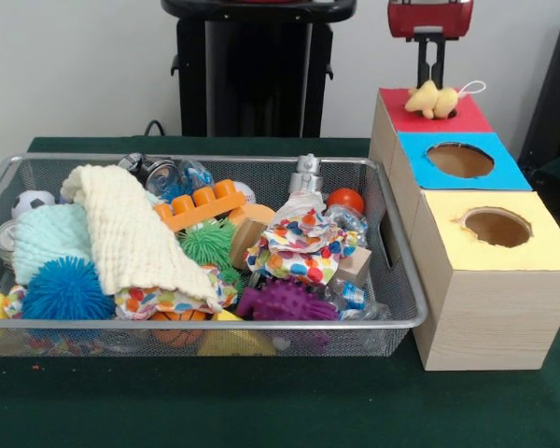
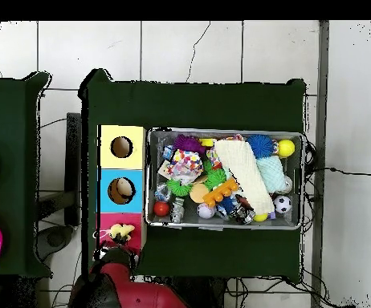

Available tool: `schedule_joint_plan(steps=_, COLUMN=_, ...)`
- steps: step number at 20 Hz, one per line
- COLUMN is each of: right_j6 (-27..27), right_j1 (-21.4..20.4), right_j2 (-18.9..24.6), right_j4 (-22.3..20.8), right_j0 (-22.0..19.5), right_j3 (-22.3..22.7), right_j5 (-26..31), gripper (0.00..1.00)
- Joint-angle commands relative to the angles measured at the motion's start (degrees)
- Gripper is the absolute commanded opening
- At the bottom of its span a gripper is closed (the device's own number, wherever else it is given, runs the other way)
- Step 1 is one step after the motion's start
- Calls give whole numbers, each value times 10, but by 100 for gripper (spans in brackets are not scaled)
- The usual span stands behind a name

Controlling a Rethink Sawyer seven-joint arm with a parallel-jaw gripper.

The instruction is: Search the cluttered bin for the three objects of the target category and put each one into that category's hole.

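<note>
Gripper (image 1: 430, 73) sits directly above the red box (image 1: 467, 117), fingers pointing down, tips just over a yellow-tan toy (image 1: 432, 99). The fingers are closed; can't tell whether they touch the toy. The toy lies on the red top with a white loop (image 1: 473, 88) sticking out to one side. It covers the spot where the hole would be, so the hole itself can't be seen. Overhead confirms it: toy (image 2: 122, 233) on the red top, arm (image 2: 128, 293) coming in from the bottom edge.

The three boxes stand in a row, touching, just beside the bin's short end: red nearest the robot, then the blue box (image 1: 460, 160), then the yellow box (image 1: 497, 227). The blue and yellow holes are both uncovered. In the overhead view something pale shows inside the blue hole (image 2: 121, 190); can't tell what it is.

Bin (image 1: 406, 322) is full and mixed: cream knit cloth (image 1: 131, 233) draped over a pale blue cloth (image 1: 49, 238), blue spiky ball (image 1: 65, 289), green spiky ball (image 1: 208, 243), purple spiky ball (image 1: 285, 301), orange block (image 1: 201, 205), polka-dot cloth (image 1: 303, 245), red ball (image 1: 345, 199), mini soccer ball (image 1: 33, 202), mini basketball (image 1: 179, 327) against the near wall.

No tiger-striped toy visible in the bin from either view. No readable labels, brands or text on anything.
</note>
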Motion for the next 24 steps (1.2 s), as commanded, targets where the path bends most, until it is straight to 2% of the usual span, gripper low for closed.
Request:
schedule_joint_plan(steps=1, right_j6=154, right_j1=31, right_j2=42, right_j4=1, right_j0=-5, right_j3=-1, right_j5=-24, gripper=0)
schedule_joint_plan(steps=5, right_j6=142, right_j1=32, right_j2=27, right_j4=0, right_j0=2, right_j3=-13, right_j5=-20, gripper=0)
schedule_joint_plan(steps=13, right_j6=138, right_j1=32, right_j2=26, right_j4=1, right_j0=1, right_j3=-15, right_j5=-10, gripper=0)
schedule_joint_plan(steps=14, right_j6=139, right_j1=31, right_j2=27, right_j4=0, right_j0=0, right_j3=-14, right_j5=-11, gripper=100)
schedule_joint_plan(steps=24, right_j6=124, right_j1=26, right_j2=9, right_j4=4, right_j0=12, right_j3=-25, right_j5=-3, gripper=100)
